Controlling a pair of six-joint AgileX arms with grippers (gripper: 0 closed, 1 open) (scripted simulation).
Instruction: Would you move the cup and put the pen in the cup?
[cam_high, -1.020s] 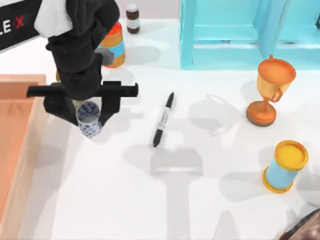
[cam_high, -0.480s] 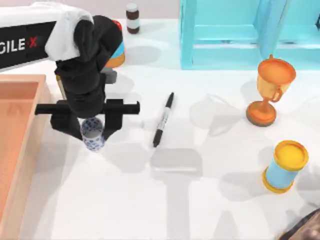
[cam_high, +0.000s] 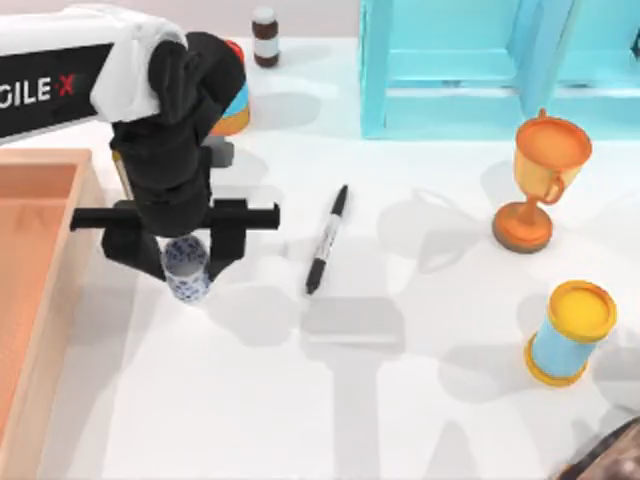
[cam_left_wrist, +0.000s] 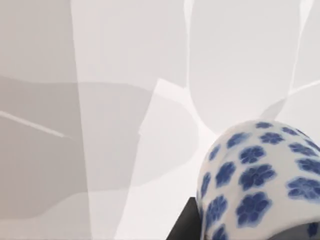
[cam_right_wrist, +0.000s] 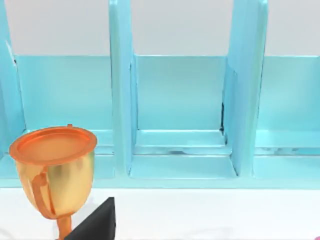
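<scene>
My left gripper (cam_high: 185, 262) sits over the left part of the table (cam_high: 330, 400), its fingers clamped on the cup (cam_high: 186, 268), a small white cup with blue flowers, open mouth up. From the left wrist camera the cup's (cam_left_wrist: 260, 185) flowered wall is right up close above the white tabletop. The pen (cam_high: 327, 239), a black marker with a pale label band, lies flat to the cup's right, well apart from it. An orange tray (cam_high: 40, 290) lies along the left edge. My right arm (cam_high: 610, 458) is parked at the lower right corner; I cannot tell how its fingers stand. Its wrist camera faces the blue shelf (cam_right_wrist: 180, 115) and orange trophy (cam_right_wrist: 52, 170).
</scene>
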